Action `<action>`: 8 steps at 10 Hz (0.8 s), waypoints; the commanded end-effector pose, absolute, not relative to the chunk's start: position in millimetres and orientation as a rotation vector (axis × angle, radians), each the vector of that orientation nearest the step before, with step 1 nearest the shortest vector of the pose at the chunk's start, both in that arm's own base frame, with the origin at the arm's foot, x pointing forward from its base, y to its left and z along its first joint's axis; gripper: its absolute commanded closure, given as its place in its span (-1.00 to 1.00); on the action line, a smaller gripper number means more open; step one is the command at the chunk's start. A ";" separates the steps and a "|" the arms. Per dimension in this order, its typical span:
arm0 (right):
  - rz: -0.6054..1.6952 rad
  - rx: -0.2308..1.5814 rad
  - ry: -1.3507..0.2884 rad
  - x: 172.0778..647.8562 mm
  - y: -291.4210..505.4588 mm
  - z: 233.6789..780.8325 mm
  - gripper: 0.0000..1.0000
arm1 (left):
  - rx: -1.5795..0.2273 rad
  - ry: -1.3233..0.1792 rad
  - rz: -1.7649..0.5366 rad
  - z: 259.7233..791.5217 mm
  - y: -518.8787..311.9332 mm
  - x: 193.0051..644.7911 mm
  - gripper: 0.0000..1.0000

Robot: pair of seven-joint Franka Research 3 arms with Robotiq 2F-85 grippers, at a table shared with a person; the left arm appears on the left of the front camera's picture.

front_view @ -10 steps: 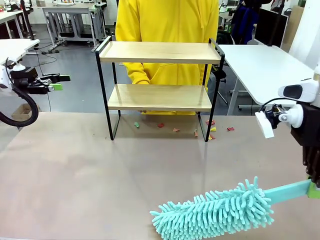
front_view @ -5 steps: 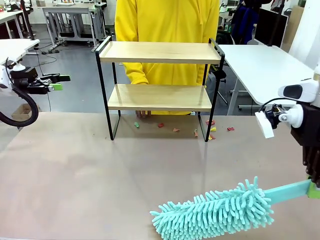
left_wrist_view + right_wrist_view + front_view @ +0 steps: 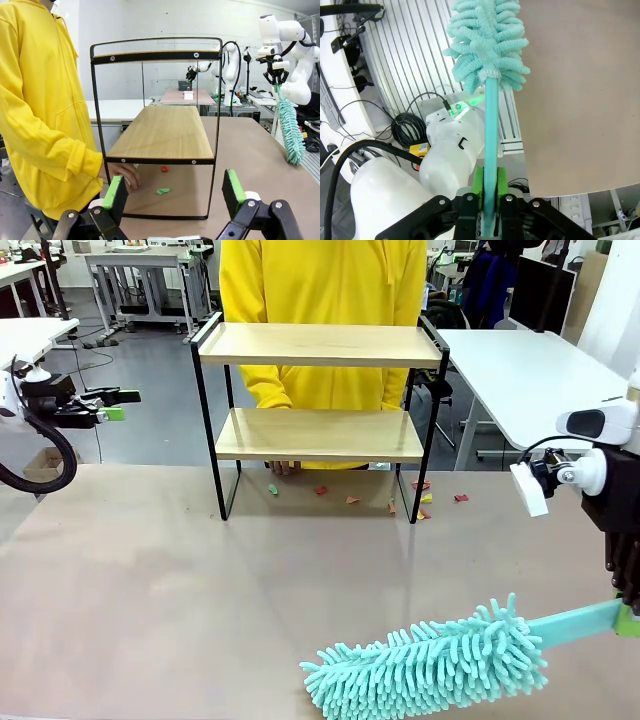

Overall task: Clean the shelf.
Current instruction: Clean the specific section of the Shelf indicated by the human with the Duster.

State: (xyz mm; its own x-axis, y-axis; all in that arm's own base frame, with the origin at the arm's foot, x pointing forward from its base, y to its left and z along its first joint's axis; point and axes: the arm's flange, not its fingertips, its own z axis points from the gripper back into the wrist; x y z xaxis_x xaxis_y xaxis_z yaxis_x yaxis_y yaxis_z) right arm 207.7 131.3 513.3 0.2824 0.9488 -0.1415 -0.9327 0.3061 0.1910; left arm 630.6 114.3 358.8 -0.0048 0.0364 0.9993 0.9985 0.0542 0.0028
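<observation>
Scraps (image 3: 351,500) under shelf (image 3: 320,344), person (image 3: 320,280) behind

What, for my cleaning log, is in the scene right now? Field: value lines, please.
shelf: two-tier light-wood shelf in a thin black metal frame, upright at the far side of the brown table; both boards bare
litter: small coloured paper scraps on the table under and right of the shelf
tool: teal fluffy microfibre duster, head near the table's near edge
right gripper: fingers shut on the duster's handle
left gripper: fingers open, empty, facing the shelf's end
person: yellow hoodie, behind the shelf, one hand at the table's far edge
</observation>
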 end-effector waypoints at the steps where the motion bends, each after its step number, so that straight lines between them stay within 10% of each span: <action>1: 1.247 0.082 0.234 205.8 133.5 515.2 0.74 | -1.188 -1.274 -1.158 361.1 114.4 628.5 -1.00; 8: 1.261 0.076 0.245 207.7 131.3 513.3 0.74 | -1.188 -1.274 -1.158 361.1 114.4 628.5 -1.00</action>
State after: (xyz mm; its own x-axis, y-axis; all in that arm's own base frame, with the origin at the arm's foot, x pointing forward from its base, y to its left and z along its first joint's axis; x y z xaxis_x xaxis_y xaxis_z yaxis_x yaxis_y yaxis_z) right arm 207.8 131.3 513.1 0.2823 0.9488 -0.1419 -0.9326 0.3060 0.1913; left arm 630.6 114.3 358.8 -0.0048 0.0364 0.9993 0.9985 0.0542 0.0028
